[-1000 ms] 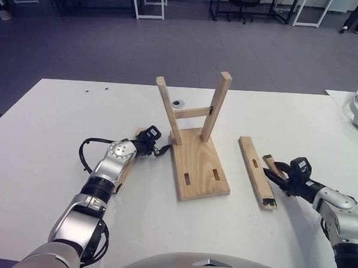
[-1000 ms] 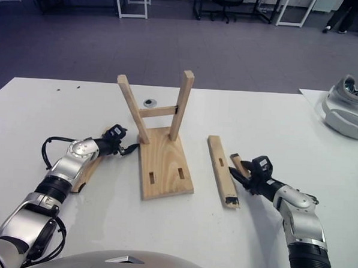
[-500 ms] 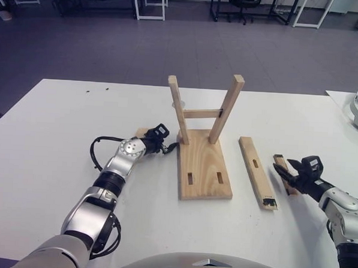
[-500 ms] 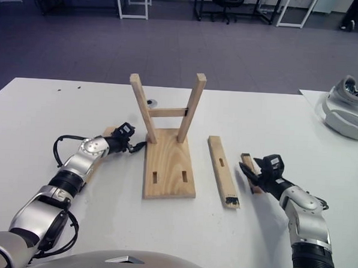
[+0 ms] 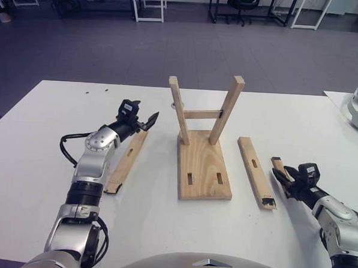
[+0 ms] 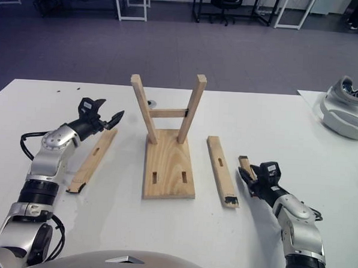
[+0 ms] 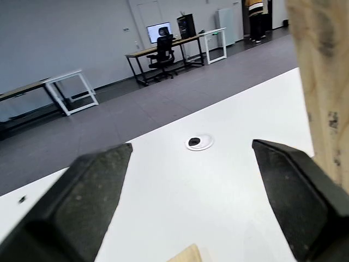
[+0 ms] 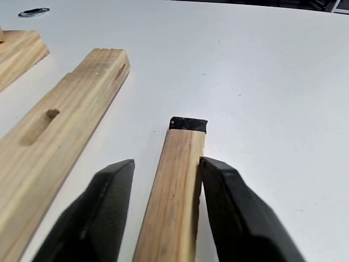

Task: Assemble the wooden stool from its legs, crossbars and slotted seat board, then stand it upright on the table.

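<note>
The seat board (image 5: 204, 171) lies flat mid-table with two legs (image 5: 227, 109) standing in its far slots, joined by a crossbar (image 5: 201, 113). One loose leg (image 5: 127, 160) lies left of the board and another (image 5: 256, 172) lies right of it. My left gripper (image 5: 146, 111) hovers open and empty over the far end of the left loose leg. At the right, a short crossbar (image 8: 177, 185) with a black tip rests on the table. My right gripper (image 8: 163, 169) is open, with one finger (image 8: 109, 210) on each side of that bar.
A white headset (image 6: 347, 107) sits at the table's far right corner. A round cable grommet (image 7: 199, 143) is set in the tabletop behind the standing legs. Office desks and chairs stand on the floor beyond the table.
The seat board with its legs was first nudged right and squared. My left gripper then drew back left and opened wide, uncovering the left loose leg. My right gripper stayed around the short crossbar.
</note>
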`<move>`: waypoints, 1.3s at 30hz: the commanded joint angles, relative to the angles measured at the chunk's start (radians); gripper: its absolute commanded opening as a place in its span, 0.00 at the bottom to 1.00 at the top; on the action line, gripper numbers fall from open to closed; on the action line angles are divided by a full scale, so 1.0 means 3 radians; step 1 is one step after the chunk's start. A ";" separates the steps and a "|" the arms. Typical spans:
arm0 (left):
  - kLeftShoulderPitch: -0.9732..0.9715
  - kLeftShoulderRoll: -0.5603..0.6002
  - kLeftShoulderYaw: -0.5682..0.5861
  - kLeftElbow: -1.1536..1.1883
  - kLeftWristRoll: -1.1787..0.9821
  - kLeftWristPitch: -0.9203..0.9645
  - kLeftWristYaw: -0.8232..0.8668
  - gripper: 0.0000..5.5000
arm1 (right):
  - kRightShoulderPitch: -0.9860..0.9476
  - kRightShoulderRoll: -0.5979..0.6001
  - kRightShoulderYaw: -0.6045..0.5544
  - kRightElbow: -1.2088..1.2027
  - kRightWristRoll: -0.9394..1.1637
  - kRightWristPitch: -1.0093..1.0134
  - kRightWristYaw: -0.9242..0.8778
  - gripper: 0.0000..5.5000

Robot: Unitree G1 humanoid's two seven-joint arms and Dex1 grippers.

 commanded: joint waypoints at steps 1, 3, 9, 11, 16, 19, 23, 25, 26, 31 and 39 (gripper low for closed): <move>0.0065 0.0025 0.0015 -0.0249 -0.0035 0.0173 0.0070 0.74 | 0.0032 0.0076 -0.0053 -0.0027 0.0051 -0.0038 -0.0033 0.34; 0.0078 0.0006 0.0000 -0.0291 -0.0028 0.0207 0.0085 0.74 | -0.0009 0.0114 -0.0124 -0.0054 0.0118 -0.0116 -0.0038 0.34; 0.0118 -0.0021 -0.0039 -0.0387 -0.0034 0.0275 0.0120 0.74 | 0.0049 0.0096 -0.0123 -0.0032 0.0112 -0.0011 -0.0049 0.34; 0.0134 -0.0024 -0.0049 -0.0421 -0.0033 0.0302 0.0124 0.74 | 0.0083 0.0096 -0.0091 -0.0039 0.0074 0.0063 -0.0078 0.34; 0.0201 -0.0027 -0.0085 -0.0511 -0.0023 0.0372 0.0133 0.74 | 0.0202 0.0098 -0.0033 -0.0175 0.0007 0.0276 -0.0196 0.39; 0.0224 -0.0020 -0.0104 -0.0539 -0.0009 0.0402 0.0135 0.74 | 0.0245 0.0059 0.0060 -0.0262 -0.0089 0.0382 -0.0223 0.48; 0.0249 0.0001 -0.0115 -0.0585 -0.0014 0.0434 0.0139 0.74 | 0.0237 -0.0082 0.0153 -0.0312 -0.0225 0.0642 -0.0314 0.49; 0.0234 0.0013 -0.0117 -0.0612 -0.0014 0.0460 0.0137 0.74 | 0.0144 -0.0165 0.0162 -0.0375 -0.0239 0.0873 -0.0351 0.44; 0.0222 0.0022 -0.0114 -0.0637 -0.0015 0.0476 0.0137 0.74 | 0.0079 -0.0222 0.0178 -0.0419 -0.0241 0.0993 -0.0352 0.42; 0.0242 -0.0027 0.0006 -0.1141 -0.0252 0.0736 0.0152 0.74 | -0.0263 -0.0408 0.0237 -0.0579 -0.0252 0.1344 -0.0393 0.24; -0.0472 -0.0385 0.0876 -0.2347 -0.2374 0.1564 0.0805 0.74 | -0.1235 -0.0450 0.0263 -0.1093 -0.0431 -0.0009 -0.0259 0.24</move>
